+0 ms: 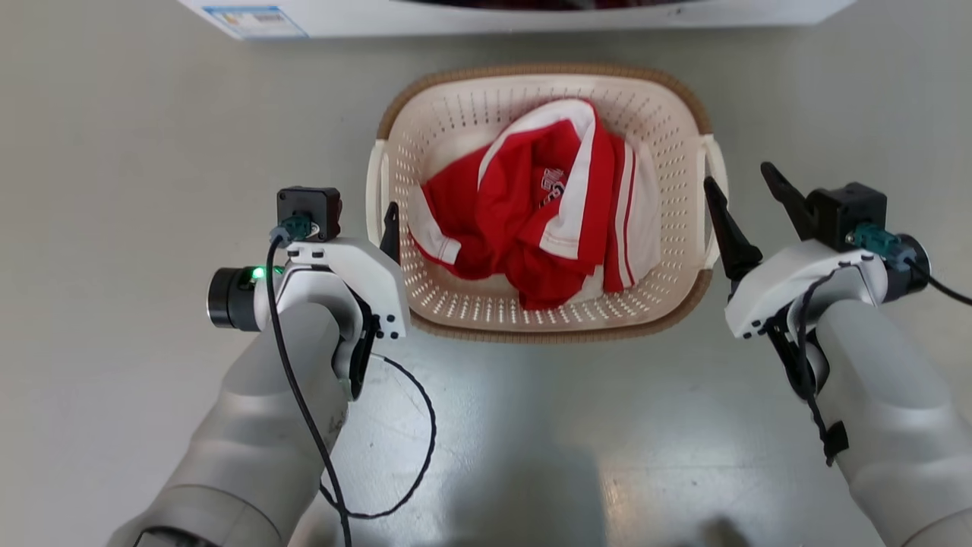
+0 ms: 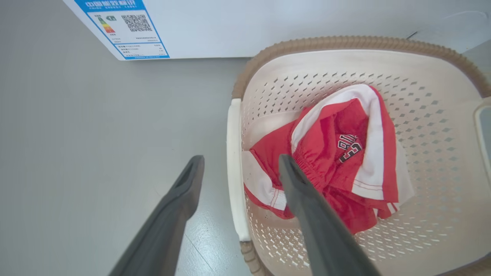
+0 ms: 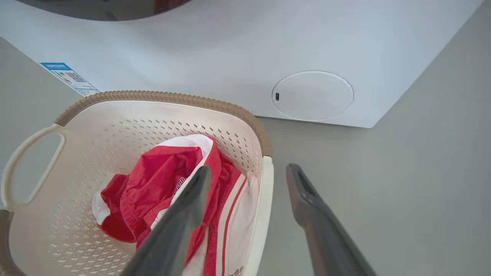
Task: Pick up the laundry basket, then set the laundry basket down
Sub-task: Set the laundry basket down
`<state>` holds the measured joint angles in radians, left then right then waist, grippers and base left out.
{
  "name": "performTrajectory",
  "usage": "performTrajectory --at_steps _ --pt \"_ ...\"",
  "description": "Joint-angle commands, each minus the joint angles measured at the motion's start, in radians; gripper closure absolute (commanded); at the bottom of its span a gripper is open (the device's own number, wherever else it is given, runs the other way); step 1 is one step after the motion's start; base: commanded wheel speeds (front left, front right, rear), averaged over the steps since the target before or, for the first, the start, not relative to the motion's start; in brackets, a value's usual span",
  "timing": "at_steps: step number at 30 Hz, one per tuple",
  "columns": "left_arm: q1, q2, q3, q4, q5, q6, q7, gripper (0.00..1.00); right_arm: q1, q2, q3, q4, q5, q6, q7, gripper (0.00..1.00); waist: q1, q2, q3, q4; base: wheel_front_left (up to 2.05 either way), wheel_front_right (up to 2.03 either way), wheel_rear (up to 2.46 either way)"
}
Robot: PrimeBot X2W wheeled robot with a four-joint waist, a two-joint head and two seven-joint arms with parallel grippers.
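Head view shows you the small cream plastic laundry basket (image 1: 456, 121), rounded-rectangular with perforated walls and a brown woven-look rim. It sits on the pale grey floor (image 1: 114, 152) between the two arms, just in front of a white appliance (image 1: 531, 15). A crumpled red and white garment (image 1: 547, 213) lies inside it.

Your left claw (image 2: 241, 160) stands apart. In the left wrist view one dark finger hangs outside the basket over the floor and the other inside over the garment, with the white loop left handle (image 2: 233, 153) between them. You cannot tell whether either finger touches the handle.

Your right claw (image 3: 249, 169) is spread likewise. In the right wrist view its fingers straddle the white loop right handle (image 3: 264, 191), one above the garment inside and one above the floor outside. Neither claw is clamped on anything.

A blue energy label (image 2: 126, 30) sits at the appliance's corner nearest the left claw. A round white cover (image 3: 312, 96) shows on the appliance's face beyond the right claw.
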<state>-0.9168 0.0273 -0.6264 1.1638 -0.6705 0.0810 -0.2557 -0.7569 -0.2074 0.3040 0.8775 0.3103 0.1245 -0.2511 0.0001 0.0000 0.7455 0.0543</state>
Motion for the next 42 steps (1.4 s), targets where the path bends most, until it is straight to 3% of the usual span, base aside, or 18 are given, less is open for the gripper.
performTrajectory --at_steps 1,22,42 --pt "0.039 0.023 0.028 -0.025 0.006 0.013 -0.006 0.00 0.055 0.012 0.006 -0.022 -0.016 0.006 -0.011 0.00 -0.0001 0.0000 -0.040 -0.002 0.00 0.00 0.00" --pt "0.289 0.078 0.204 -0.211 0.138 0.004 -0.006 0.00 0.217 0.009 -0.093 -0.105 -0.132 0.006 -0.011 0.00 -0.0001 0.0000 -0.444 -0.028 0.00 0.00 0.00" --pt "0.550 0.135 0.368 -0.423 0.223 -0.008 -0.006 0.00 0.417 0.017 -0.192 -0.327 -0.203 0.006 -0.011 0.00 -0.0001 0.0000 -0.709 -0.042 0.00 0.00 0.00"
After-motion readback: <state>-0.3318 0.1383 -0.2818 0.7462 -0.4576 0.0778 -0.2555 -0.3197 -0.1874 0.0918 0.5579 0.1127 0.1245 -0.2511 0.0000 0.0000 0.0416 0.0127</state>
